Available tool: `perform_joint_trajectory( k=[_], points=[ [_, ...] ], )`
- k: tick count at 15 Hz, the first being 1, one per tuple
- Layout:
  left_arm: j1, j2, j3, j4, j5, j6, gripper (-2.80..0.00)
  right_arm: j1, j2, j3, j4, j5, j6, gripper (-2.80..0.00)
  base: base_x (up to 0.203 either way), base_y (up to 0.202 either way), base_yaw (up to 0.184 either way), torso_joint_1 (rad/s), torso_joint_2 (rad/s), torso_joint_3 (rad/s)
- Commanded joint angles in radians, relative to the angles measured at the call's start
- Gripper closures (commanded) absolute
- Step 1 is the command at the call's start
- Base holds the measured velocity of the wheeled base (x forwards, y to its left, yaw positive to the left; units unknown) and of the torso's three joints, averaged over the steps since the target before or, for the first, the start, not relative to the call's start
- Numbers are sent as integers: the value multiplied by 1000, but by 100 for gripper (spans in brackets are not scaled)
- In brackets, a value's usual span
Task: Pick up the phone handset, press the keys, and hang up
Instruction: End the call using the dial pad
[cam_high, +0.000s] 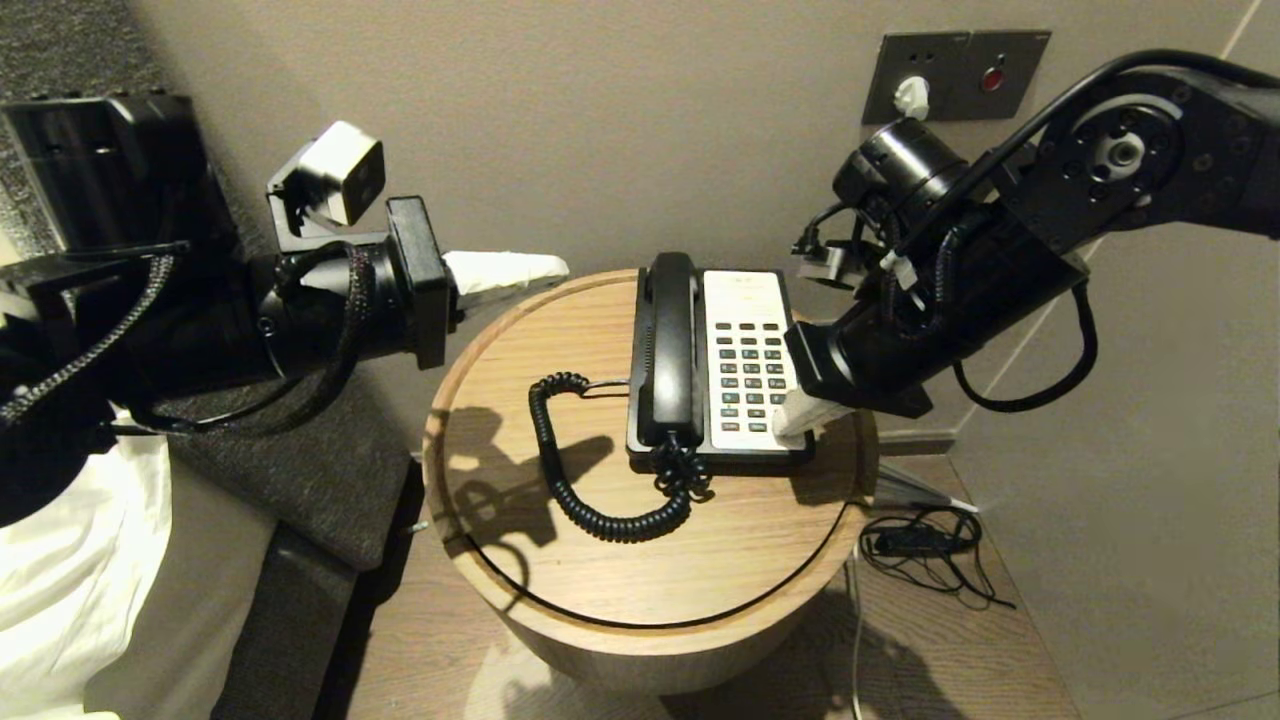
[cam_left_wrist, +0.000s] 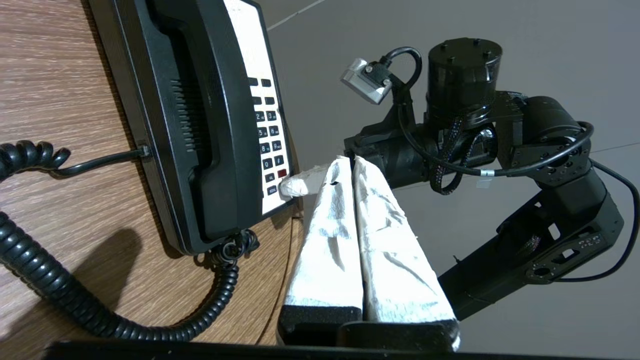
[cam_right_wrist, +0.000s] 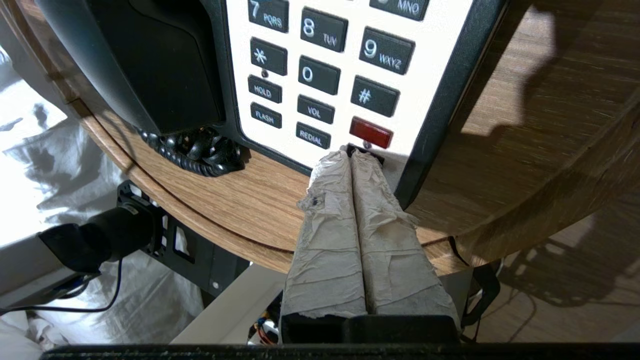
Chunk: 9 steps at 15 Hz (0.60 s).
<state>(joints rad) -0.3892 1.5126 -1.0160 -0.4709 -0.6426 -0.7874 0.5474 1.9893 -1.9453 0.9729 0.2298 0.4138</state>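
**At the keypad's near edge, handset still cradled**

Right of centre in the head view, my right gripper (cam_high: 800, 418) reaches down onto the phone (cam_high: 718, 365), its two wrapped fingers pressed together with no gap between them and nothing held. In the right wrist view the fingertips (cam_right_wrist: 350, 160) touch the white faceplate at its lower edge, just beneath the red key (cam_right_wrist: 370, 132) and beside the REDIAL key (cam_right_wrist: 313, 135).

Across the frame, in the upper left, my left gripper (cam_high: 520, 270) hangs level above the rim of the round wooden table (cam_high: 640, 560), apart from the phone; its fingers are also closed flat against each other, empty, as the left wrist view shows (cam_left_wrist: 352, 170).

The black handset (cam_high: 668, 350) lies in its cradle along the phone's left side, near the middle of the head view. Its coiled cord (cam_high: 590, 480) loops over the tabletop toward lower centre. A grey wall plate (cam_high: 955, 72) sits at the upper right.
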Motion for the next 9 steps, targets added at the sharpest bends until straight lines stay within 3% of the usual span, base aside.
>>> perform_joint_trajectory(
  k=[1, 9],
  points=[
    [0, 0, 2, -3, -4, -6, 0, 2, -3, -1, 4, 0, 0, 0, 0, 0, 0, 0, 0, 0],
    [-9, -41, 38, -3, -5, -6, 0, 2, -149, 4, 77, 3, 9, 0, 0, 0, 0, 0, 0, 0]
  ],
)
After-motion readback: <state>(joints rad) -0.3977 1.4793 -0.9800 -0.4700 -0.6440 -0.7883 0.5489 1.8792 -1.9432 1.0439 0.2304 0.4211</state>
